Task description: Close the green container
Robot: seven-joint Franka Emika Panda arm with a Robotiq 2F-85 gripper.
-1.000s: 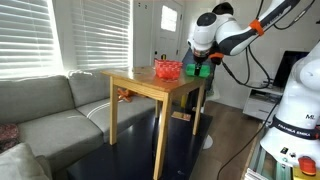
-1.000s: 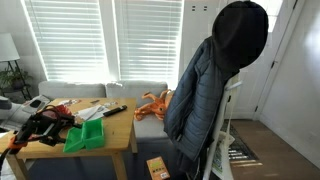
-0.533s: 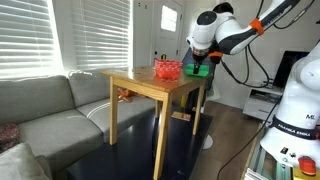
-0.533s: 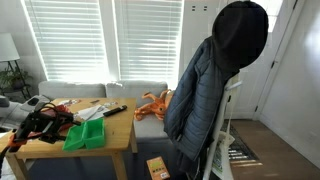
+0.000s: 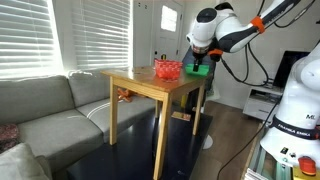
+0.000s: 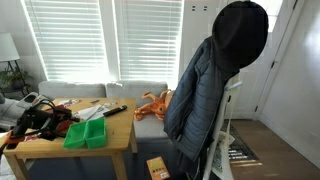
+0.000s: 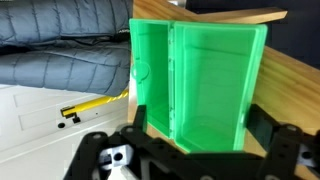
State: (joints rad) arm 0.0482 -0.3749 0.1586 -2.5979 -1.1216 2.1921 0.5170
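The green container point(image 7: 195, 80) lies open on the wooden table point(image 5: 140, 82), its box and hinged lid spread side by side. It shows in both exterior views, near the table's edge point(image 5: 203, 71) point(image 6: 86, 134). My gripper point(image 7: 198, 125) is open and empty, with one black finger on each side of the container's near end. In an exterior view it hangs just above the container point(image 5: 200, 60). In an exterior view it is the dark shape point(image 6: 40, 118) to the left of the container.
A red mesh bowl point(image 5: 167, 69) stands on the table beside the container. A black remote point(image 6: 115, 110) lies on the table. A grey sofa point(image 5: 50, 100) is beside the table. A dark jacket hangs on a coat stand point(image 6: 215, 80). An orange toy point(image 6: 155, 100) lies on the sofa.
My arm has shifted slightly above the table's end. The green container has moved slightly and stays open.
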